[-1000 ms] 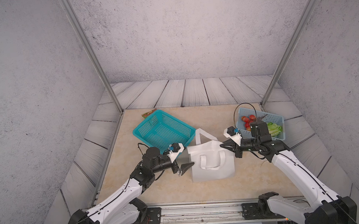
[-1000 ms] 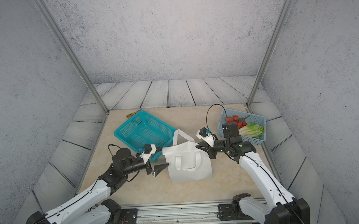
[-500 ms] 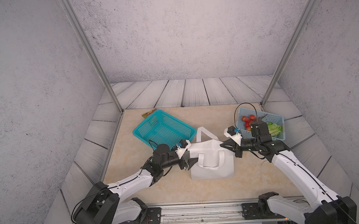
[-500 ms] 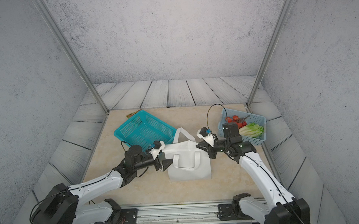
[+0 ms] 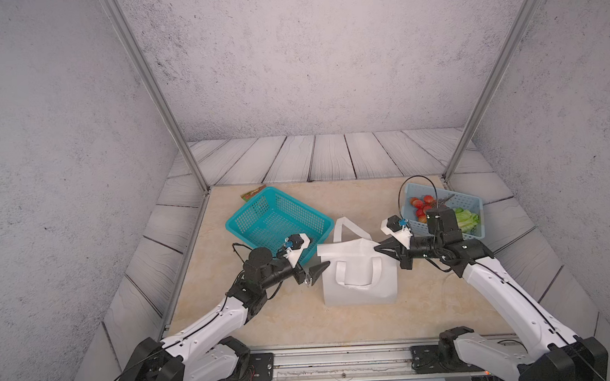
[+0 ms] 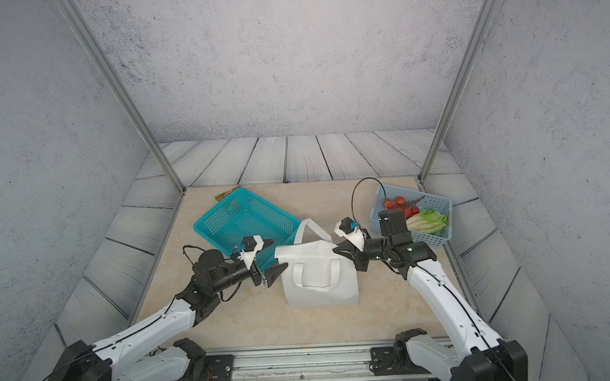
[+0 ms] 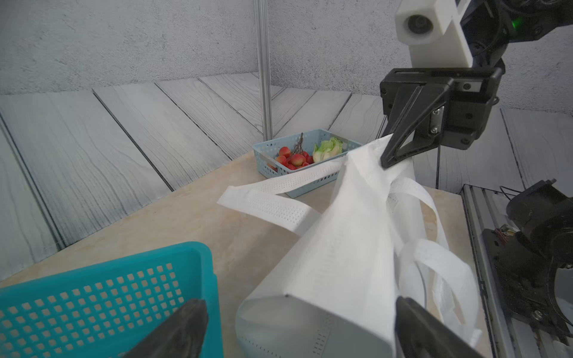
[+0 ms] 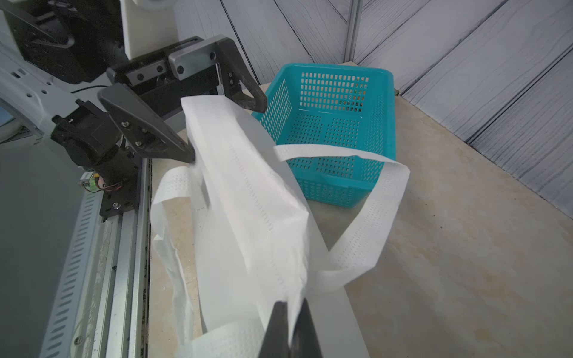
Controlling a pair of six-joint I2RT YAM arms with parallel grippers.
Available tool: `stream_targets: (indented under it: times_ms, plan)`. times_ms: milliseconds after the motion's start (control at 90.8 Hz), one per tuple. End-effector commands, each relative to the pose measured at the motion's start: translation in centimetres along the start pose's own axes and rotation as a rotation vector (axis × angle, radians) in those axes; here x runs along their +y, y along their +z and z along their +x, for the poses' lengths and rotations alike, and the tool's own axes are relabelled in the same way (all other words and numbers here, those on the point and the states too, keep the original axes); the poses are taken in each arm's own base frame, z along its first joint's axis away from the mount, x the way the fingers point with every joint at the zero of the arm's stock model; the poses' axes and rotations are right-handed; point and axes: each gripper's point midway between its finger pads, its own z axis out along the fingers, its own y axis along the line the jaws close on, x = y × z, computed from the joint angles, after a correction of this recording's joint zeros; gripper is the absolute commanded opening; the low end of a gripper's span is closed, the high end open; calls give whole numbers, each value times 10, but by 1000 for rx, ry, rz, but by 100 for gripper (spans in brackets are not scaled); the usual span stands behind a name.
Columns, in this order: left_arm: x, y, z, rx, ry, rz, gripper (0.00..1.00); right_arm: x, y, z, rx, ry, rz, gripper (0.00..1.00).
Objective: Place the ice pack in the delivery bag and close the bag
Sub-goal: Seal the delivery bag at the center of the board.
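Bench [image 5: 302,322] layout, left to right. Teal basket [image 5: 280,217] sat at left rear. Left tool [image 6: 273,256] was at the basket's near corner with its jaws spread wide. The left end of the bag [image 5: 360,281] stood between them, and in the right wrist view one finger [image 8: 173,145] touched the fabric without clamping. The bag stood upright mid-bench between the baskets, its top pinched flat, one handle hanging down the front and one lying toward the rear. Right tool [image 5: 378,247] was closed on the bag's upper right corner. Light-blue basket [image 5: 468,200] at right rear held red fruit [image 5: 421,205] and lettuce [image 5: 467,219].
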Motion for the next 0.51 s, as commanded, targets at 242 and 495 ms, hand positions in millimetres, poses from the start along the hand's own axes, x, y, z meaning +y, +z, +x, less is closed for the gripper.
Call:
stream_targets:
  times_ms: [242,495]
  plan:
    - [2,35,7,28,-24,113,97,20,0,8,10,45,-82,0]
    - [1,42,7,24,-68,162,59,18,-5,13,53,46,-42,3]
